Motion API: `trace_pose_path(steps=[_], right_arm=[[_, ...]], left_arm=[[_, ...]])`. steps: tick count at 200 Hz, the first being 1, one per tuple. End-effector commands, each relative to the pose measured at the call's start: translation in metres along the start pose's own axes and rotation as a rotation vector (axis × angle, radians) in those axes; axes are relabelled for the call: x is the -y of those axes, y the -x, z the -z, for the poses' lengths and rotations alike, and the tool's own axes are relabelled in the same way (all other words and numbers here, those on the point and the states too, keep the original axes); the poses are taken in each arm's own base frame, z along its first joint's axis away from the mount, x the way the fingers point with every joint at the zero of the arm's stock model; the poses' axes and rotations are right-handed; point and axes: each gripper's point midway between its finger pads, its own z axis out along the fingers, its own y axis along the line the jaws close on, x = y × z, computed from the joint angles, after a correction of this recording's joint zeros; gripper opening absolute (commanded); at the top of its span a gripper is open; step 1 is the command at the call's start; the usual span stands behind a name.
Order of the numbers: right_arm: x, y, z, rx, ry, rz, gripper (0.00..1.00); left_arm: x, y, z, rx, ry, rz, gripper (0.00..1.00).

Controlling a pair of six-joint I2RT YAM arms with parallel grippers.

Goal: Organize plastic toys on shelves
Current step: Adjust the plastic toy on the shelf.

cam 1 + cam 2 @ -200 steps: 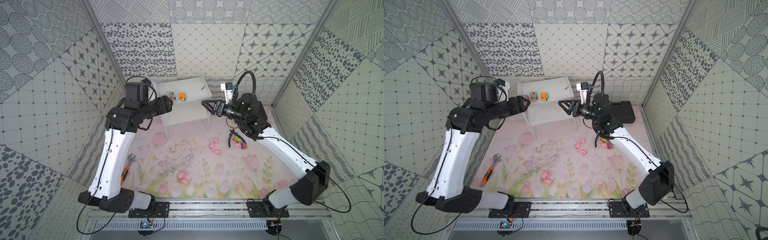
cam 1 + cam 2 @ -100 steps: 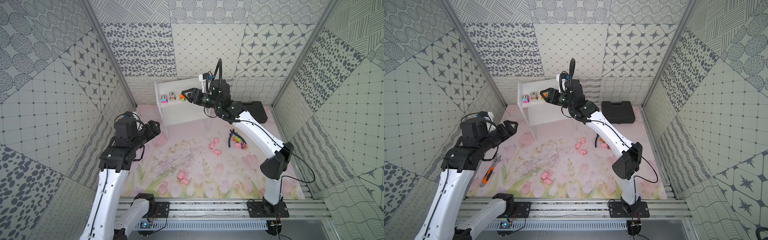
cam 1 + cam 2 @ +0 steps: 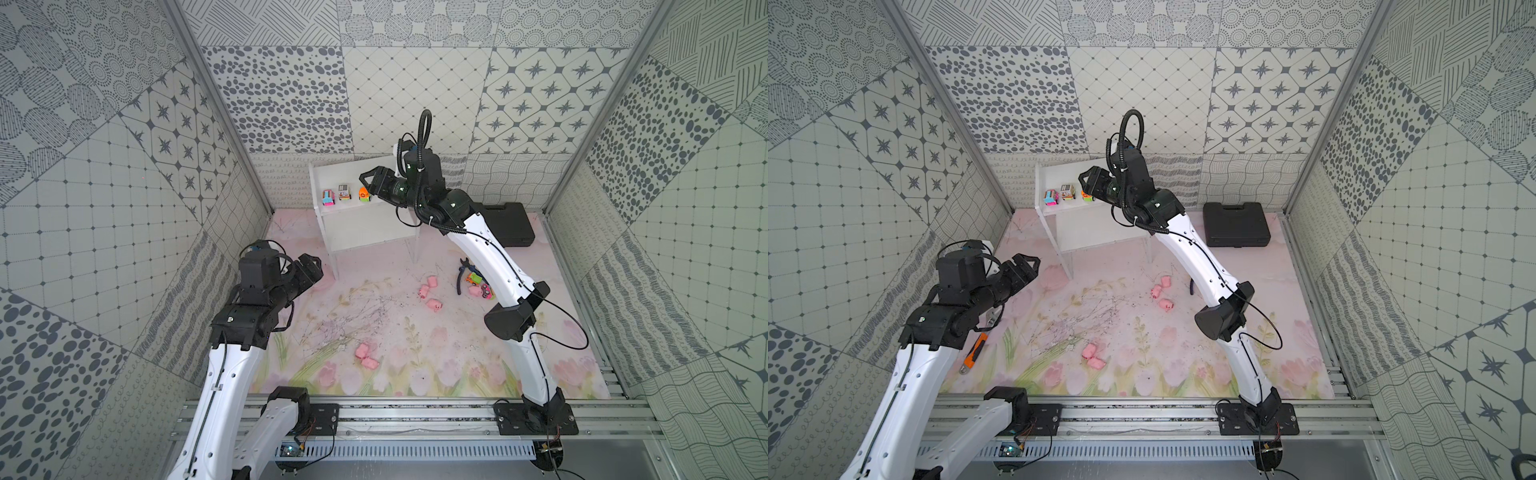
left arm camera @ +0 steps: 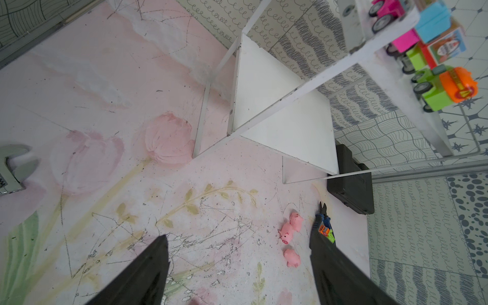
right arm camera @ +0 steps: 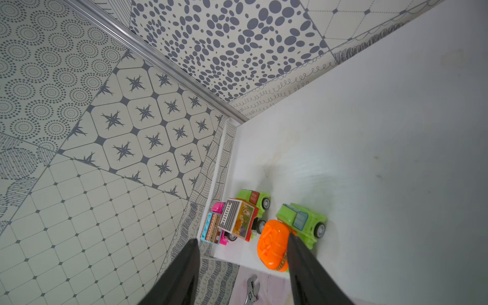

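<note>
Cars come first: the orange-drum car (image 5: 274,245) stands on its wheels on the top board of the shelves (image 3: 365,226), close to the board's front edge. It is last in a row with the grey box truck (image 5: 237,221) and the pink-and-blue car (image 5: 212,231), which are nearer the left end.

Around it is the right end effector (image 5: 241,239), fingers well apart and gripping nothing. One finger lies against the orange drum and the other hangs past the board's edge. This looks like the start of adjusting a placed car.

To finish it well, the end effector should rise clear before it backs off. The car will probably roll, so a sideways drag from the touching finger could push it over the front edge. A swing toward the left end could knock the truck.

The left end effector (image 4: 237,236) hangs over the table (image 3: 415,332) near its left edge, spread wide and empty.

Work remains on the table:
- Three pigs (image 3: 430,293) lie right of the middle.
- Two more pigs (image 3: 365,355) lie toward the front edge.
- Small cars (image 3: 476,282) sit against the pliers (image 3: 460,276) under the right arm.

The lower board is bare, so it would suit the pigs.
</note>
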Motion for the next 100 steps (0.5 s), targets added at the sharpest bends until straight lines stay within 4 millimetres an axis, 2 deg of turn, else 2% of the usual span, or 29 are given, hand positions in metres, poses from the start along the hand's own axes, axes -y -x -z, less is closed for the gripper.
trace_pose_path(steps=[1,100], right_arm=[[0.008,-0.003,0.001,0.008,-0.055,-0.012,0.57],[0.011,-0.014,-0.016,-0.032,-0.020,0.003,0.49]], left_arm=[[0.005,0.009,-0.001,0.040,-0.030,0.004,0.87],[0.002,0.006,0.000,0.031,-0.022,0.006,0.88]])
